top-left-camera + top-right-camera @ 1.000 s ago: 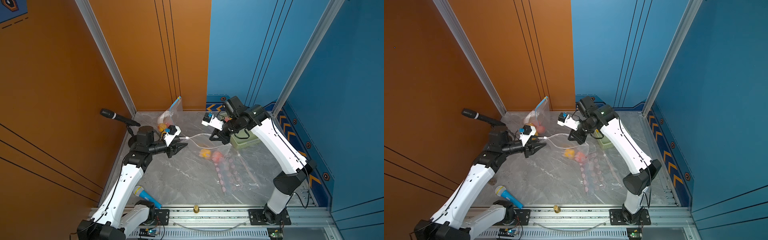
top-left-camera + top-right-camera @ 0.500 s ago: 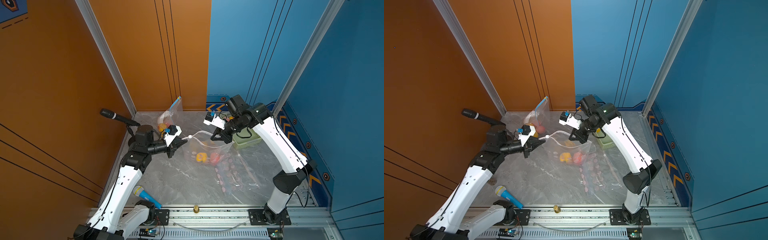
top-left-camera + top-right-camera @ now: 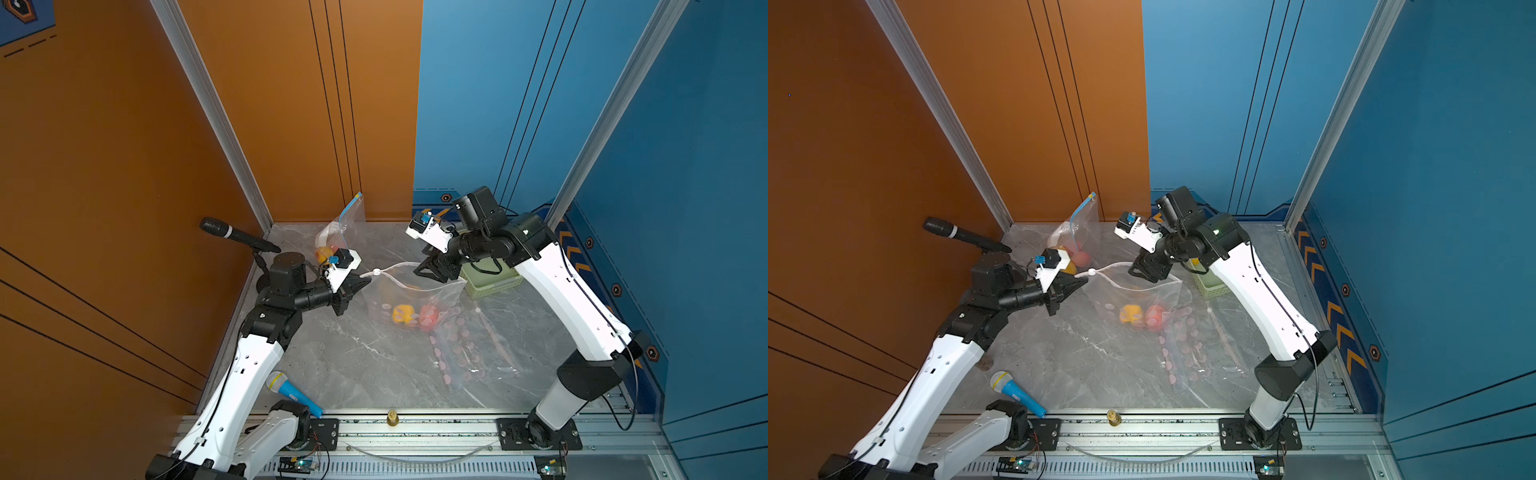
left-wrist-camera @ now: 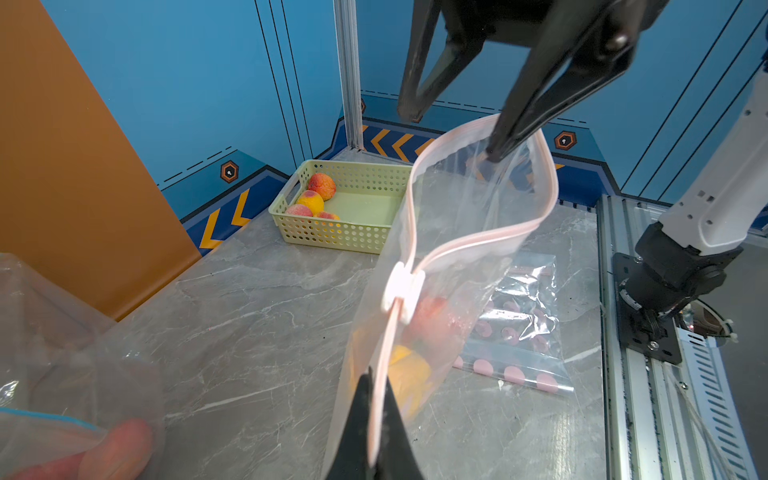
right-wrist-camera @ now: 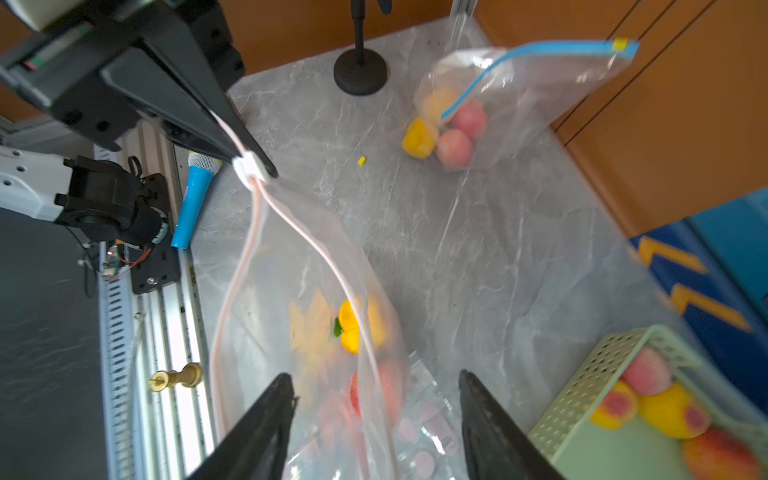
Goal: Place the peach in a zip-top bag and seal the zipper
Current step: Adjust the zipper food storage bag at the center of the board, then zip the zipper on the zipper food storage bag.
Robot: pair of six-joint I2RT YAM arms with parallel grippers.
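Pink zipper edge (image 4: pixel 478 244), seemingly pinched by left hand (image 4: pixel 376 386).

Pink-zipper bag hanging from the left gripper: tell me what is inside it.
Through the clear film of the pink-zipper bag show a yellow-orange fruit and a reddish peach. Their undersides and the bag's bottom corner are hidden.

Bright, even light falls from overhead, and the shadows on the marble tabletop (image 3: pixel 374 374) are soft and faint. The front aluminium rail (image 3: pixel 457 422) catches a white glare in both top views, which are sharp throughout. The right wrist view is smeared: the zip-top bag (image 5: pixel 316 332) blurs and the green basket (image 5: pixel 582 399) looks soft. In the left wrist view, the clear bag with the blue zipper (image 4: pixel 62 374) is out of focus close to the lens, and straight lines lean outward toward the edges.
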